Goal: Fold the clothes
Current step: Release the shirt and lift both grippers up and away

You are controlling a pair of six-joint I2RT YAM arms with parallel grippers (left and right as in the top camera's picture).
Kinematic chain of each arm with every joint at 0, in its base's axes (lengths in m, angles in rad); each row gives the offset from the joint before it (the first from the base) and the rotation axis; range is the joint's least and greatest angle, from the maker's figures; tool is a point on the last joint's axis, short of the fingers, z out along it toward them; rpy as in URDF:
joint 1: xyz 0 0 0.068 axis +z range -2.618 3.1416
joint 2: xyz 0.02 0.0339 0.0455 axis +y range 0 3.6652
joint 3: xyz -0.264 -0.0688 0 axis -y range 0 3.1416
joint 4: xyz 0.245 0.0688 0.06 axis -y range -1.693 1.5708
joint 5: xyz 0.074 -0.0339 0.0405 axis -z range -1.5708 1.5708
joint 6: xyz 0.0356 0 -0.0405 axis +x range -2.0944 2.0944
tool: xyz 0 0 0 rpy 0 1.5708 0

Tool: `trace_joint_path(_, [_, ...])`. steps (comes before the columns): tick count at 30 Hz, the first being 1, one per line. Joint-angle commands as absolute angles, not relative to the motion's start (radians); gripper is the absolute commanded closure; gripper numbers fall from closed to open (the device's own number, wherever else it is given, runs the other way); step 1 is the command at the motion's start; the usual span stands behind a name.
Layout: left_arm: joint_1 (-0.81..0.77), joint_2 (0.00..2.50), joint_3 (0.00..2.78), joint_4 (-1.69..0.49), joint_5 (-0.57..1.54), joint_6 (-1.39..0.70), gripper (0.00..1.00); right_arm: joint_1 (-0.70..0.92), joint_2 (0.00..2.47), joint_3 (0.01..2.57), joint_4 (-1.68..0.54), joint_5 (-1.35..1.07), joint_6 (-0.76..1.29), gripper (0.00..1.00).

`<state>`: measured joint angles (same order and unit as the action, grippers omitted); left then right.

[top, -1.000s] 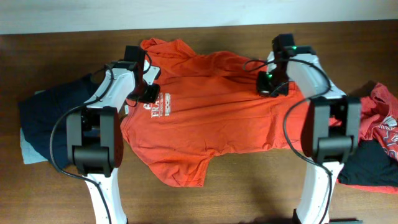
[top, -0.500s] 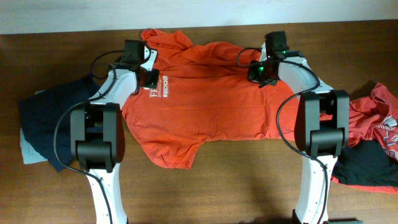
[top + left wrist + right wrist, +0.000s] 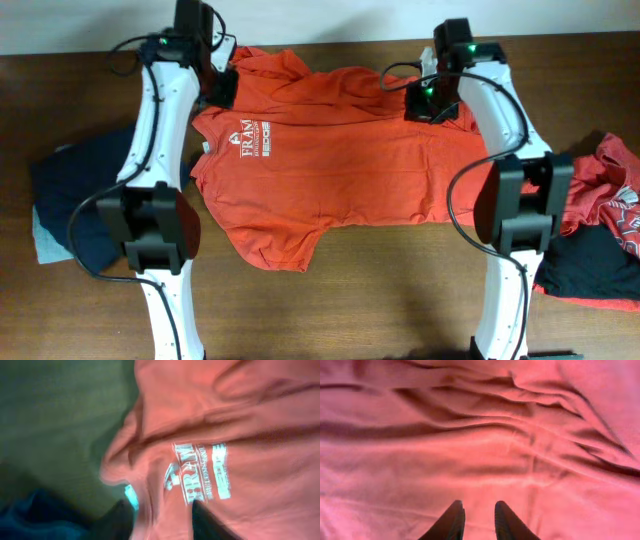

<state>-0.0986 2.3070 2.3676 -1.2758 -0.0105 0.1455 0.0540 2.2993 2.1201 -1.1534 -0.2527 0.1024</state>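
Brown wood table [image 3: 400, 290]; orange-red T-shirt [image 3: 340, 160] lies spread across the centre toward 12 o'clock, its white chest print [image 3: 250, 140] reading "FRAM", the smaller lines beneath too fine to read. Left gripper [image 3: 162, 510] over the shirt's 11 o'clock edge, fingers apart, gripping nothing; right gripper [image 3: 476, 510] at 1 o'clock, fingers narrowly parted above wrinkled cloth, empty. Dark navy pile [image 3: 70, 190] at 9 o'clock, red-and-black heap [image 3: 600, 230] at 4.

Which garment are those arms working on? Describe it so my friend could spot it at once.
In the middle of the wooden table lies an orange-red T-shirt with white lettering on its chest. It alone is spread out flat, unlike the dark pile at left and the red-and-black heap at right.
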Motion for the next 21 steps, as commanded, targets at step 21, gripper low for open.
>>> trace_joint_path(21, [-0.199,1.617,2.358,-1.687,-0.215,-0.031,0.7,0.239,1.66,2.156,-1.449,-0.14,-0.028,0.73])
